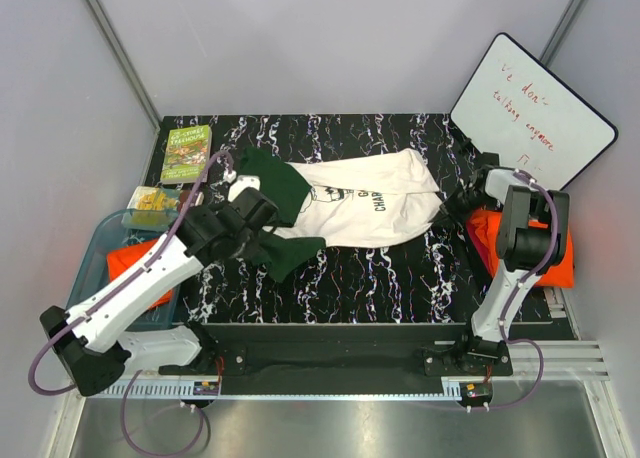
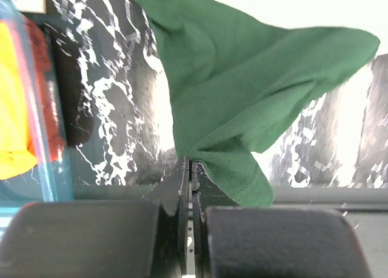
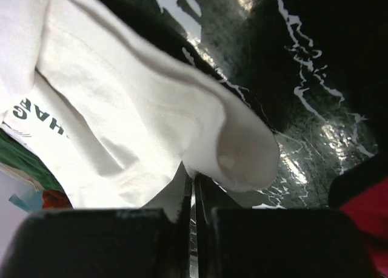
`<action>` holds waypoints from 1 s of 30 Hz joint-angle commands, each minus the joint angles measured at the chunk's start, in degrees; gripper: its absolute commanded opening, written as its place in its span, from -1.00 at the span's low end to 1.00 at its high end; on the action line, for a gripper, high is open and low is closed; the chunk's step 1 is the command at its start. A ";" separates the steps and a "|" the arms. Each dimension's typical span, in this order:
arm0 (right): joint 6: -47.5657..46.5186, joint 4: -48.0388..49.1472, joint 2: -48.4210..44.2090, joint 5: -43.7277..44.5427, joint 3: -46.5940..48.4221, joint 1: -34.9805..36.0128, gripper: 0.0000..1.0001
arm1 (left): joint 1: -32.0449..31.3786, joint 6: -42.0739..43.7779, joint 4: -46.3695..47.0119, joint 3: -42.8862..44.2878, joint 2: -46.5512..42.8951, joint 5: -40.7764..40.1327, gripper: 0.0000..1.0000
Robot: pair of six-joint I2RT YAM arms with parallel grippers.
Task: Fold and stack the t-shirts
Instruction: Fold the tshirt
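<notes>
The cream t-shirt with dark green sleeves and a black print lies crumpled across the middle of the black marbled table. My left gripper is shut on one green sleeve; in the left wrist view the green sleeve fans out from the shut left gripper. My right gripper is shut on the shirt's right edge; in the right wrist view a fold of the cream t-shirt bulges over the closed right gripper. One orange t-shirt lies in the blue bin and another orange t-shirt lies at the right.
A clear blue bin stands at the table's left edge, with a yellow book behind it. A green book lies at the back left. A whiteboard leans at the back right. Grey walls close in on three sides.
</notes>
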 commanded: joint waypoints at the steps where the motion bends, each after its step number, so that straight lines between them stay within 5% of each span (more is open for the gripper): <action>1: -2.90 -1.20 -4.23 0.24 2.76 0.27 -1.00 | 3.32 -0.10 2.39 6.82 1.01 -4.61 -1.00; 18: -3.07 -7.96 15.18 -5.91 29.21 4.05 -0.88 | 19.32 4.20 10.30 15.09 14.89 -2.24 -1.00; 23: -3.95 -8.94 18.02 -5.83 30.63 6.51 -0.48 | 20.99 5.17 13.29 18.60 20.26 -0.83 -1.00; 27: -5.44 -8.41 13.72 -3.10 28.35 7.13 -0.01 | 22.31 5.61 15.14 23.16 24.47 0.66 -1.00; 30: -7.11 -8.32 9.76 -1.70 26.68 7.13 0.17 | 23.10 7.28 15.93 27.46 28.69 0.67 -1.00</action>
